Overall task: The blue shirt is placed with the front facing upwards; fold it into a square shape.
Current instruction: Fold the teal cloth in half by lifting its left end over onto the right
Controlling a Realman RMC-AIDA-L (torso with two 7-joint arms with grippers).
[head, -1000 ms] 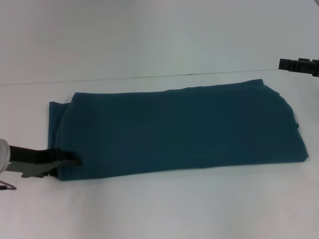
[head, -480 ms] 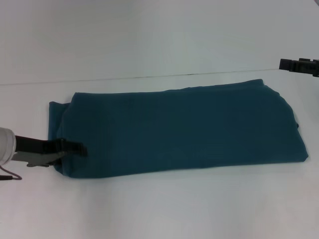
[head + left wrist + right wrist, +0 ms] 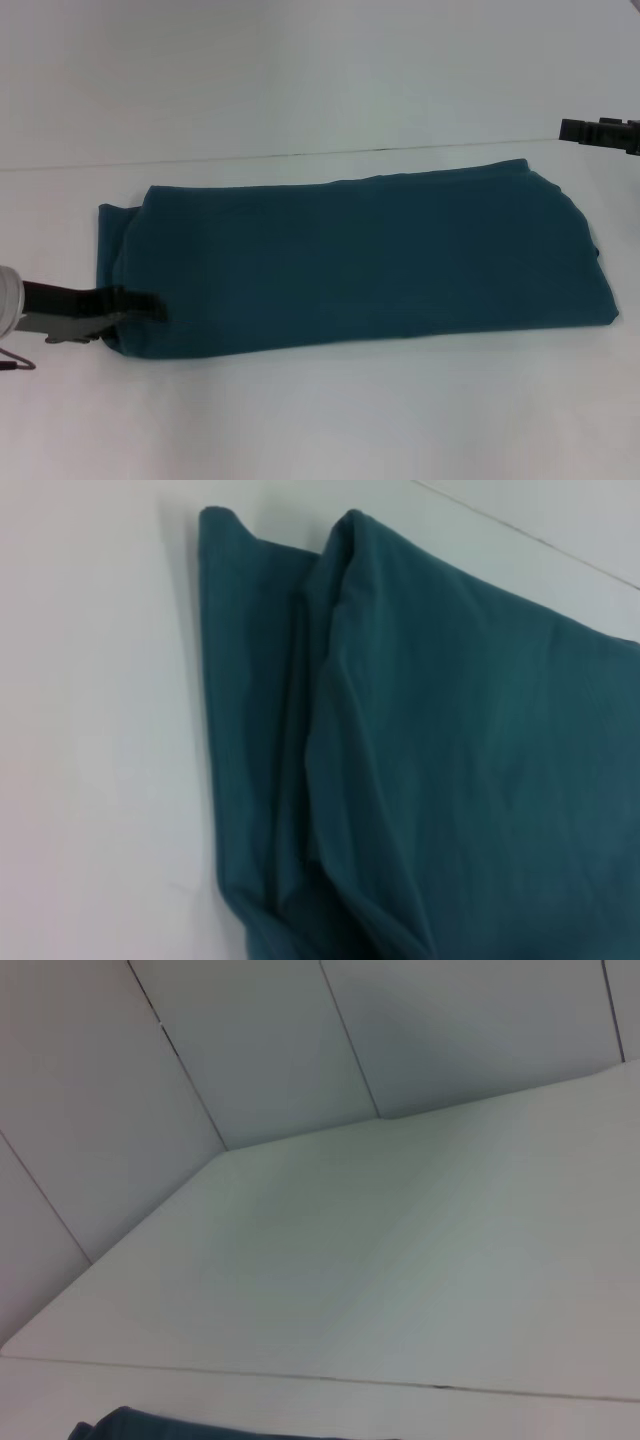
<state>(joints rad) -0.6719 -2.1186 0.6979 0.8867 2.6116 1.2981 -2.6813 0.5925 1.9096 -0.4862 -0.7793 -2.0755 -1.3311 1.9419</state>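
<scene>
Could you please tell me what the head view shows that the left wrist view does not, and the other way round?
Only the head view shows the whole folded shirt as a long band on the table, the left gripper at its near left corner, and the right gripper parked far right. Only the left wrist view shows the stacked layers and creases at that end up close. Both show the shirt's plain teal cloth on the white table.

You're looking at soft, matt teal cloth, the blue shirt (image 3: 360, 260), gently creased beside the left gripper (image 3: 150, 305)'s dull black fingers; the table (image 3: 400, 420) underneath reads smooth, matt white.
</scene>
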